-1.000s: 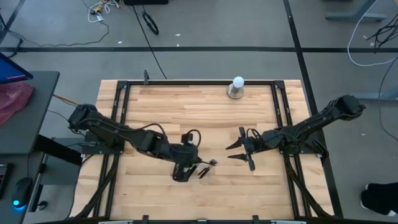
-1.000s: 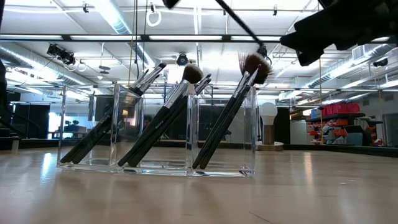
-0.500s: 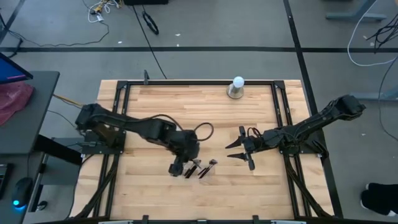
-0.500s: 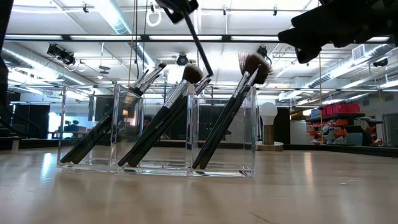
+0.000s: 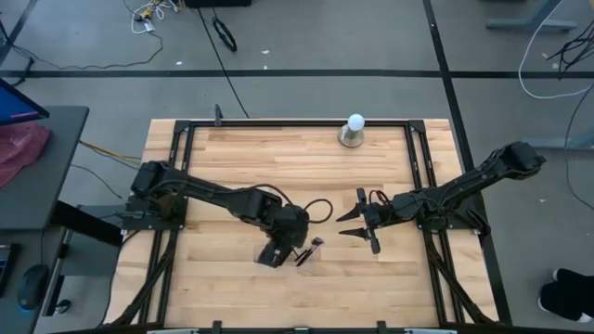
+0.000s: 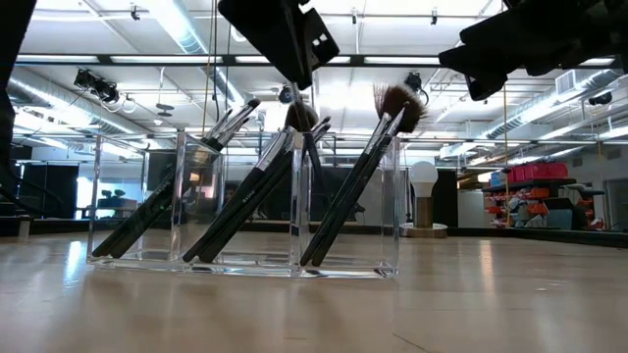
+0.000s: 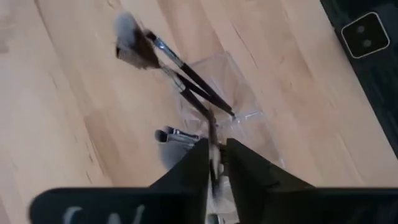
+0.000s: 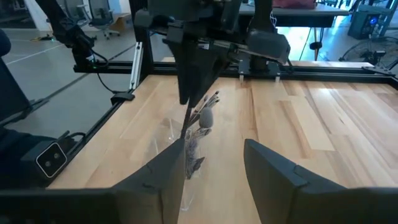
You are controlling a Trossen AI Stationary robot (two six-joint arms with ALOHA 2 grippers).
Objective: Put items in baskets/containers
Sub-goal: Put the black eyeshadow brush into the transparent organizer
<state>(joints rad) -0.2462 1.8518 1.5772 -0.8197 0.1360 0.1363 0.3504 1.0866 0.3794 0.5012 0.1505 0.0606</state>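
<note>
We see the wooden bench (image 5: 278,158) carrying a clear plastic organiser (image 6: 245,211) with 3 compartments, set near the middle of its front edge. Makeup brushes (image 6: 358,186) lean tilted in each compartment, bristles up. Our left gripper (image 5: 276,250) hangs directly over the organiser, its fingers (image 7: 193,165) close together around a thin brush handle (image 7: 212,134) that points down into the right compartment. Our right gripper (image 5: 357,223) waits with fingers spread, empty, beside the organiser toward the right edge. A white ball-shaped object (image 5: 354,130) stands at the back edge.
</note>
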